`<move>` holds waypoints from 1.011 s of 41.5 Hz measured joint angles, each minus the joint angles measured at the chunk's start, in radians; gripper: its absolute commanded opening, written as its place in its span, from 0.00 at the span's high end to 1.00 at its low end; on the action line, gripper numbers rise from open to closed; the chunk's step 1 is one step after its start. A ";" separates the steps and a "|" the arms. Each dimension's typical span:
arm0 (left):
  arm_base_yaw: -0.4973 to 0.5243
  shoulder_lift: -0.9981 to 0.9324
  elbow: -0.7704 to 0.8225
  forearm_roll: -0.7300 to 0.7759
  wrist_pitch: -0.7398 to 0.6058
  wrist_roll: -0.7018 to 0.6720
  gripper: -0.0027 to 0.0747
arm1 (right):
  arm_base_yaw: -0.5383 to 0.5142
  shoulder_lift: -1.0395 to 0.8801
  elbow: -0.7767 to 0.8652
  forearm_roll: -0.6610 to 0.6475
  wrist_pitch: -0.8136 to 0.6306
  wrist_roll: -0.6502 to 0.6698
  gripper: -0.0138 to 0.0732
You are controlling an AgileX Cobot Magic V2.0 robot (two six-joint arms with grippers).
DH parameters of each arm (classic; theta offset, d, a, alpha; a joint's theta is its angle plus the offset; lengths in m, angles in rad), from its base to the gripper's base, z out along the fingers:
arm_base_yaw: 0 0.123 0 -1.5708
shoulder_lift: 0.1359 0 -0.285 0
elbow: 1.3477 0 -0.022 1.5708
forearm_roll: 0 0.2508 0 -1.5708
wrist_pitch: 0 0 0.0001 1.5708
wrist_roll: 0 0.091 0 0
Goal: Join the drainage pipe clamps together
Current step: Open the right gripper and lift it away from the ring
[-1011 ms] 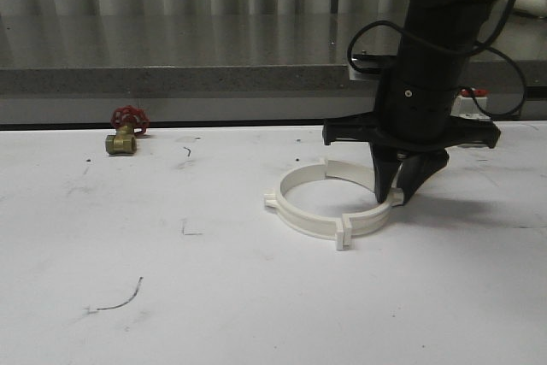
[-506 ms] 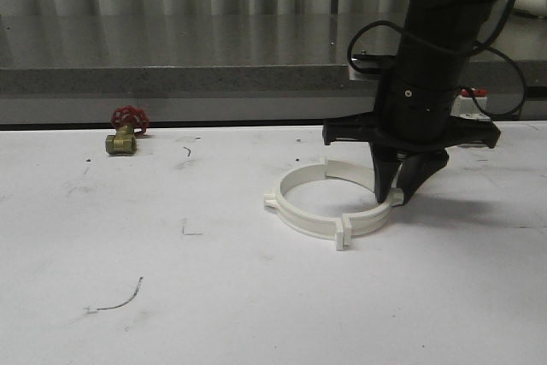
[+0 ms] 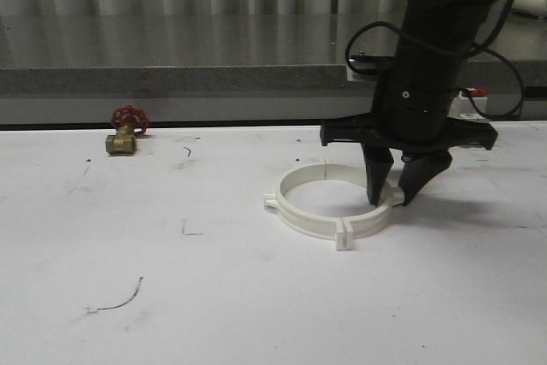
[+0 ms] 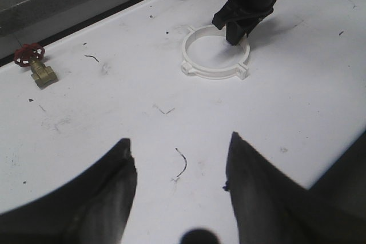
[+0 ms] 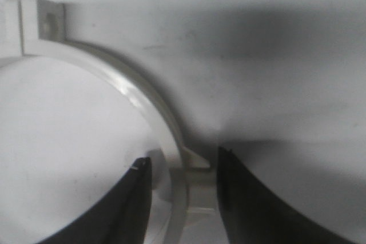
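The two white drainage pipe clamps lie on the white table as one closed ring, tabs meeting at the front and at the back left. My right gripper points down over the ring's right side. It is open, with one finger inside the ring and one outside. In the right wrist view the band runs between the fingers with a gap on each side. My left gripper hangs open above bare table, well in front of the ring.
A brass valve with a red handwheel sits at the back left of the table. A grey counter ledge runs along the back. A white box with a red top stands behind the right arm.
The right gripper's fingers have spread apart and let go of the band. The right half ring has settled against the left half, closing the ring.
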 measured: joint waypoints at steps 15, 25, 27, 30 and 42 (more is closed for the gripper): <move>0.000 0.000 0.000 0.000 0.000 0.000 0.51 | 0.000 -0.032 -0.009 -0.016 0.023 0.000 0.46; 0.000 0.000 0.000 0.000 0.000 0.000 0.51 | -0.013 -0.219 -0.009 -0.087 0.053 -0.082 0.46; 0.000 0.000 0.000 0.000 0.000 0.000 0.51 | -0.021 -0.269 -0.003 -0.087 0.053 -0.132 0.46; 0.000 0.000 0.000 0.000 0.000 0.000 0.51 | -0.030 -0.346 0.024 -0.089 0.053 -0.219 0.46; 0.000 0.000 0.000 0.000 0.000 0.000 0.51 | -0.034 -0.735 0.273 -0.029 -0.041 -0.421 0.46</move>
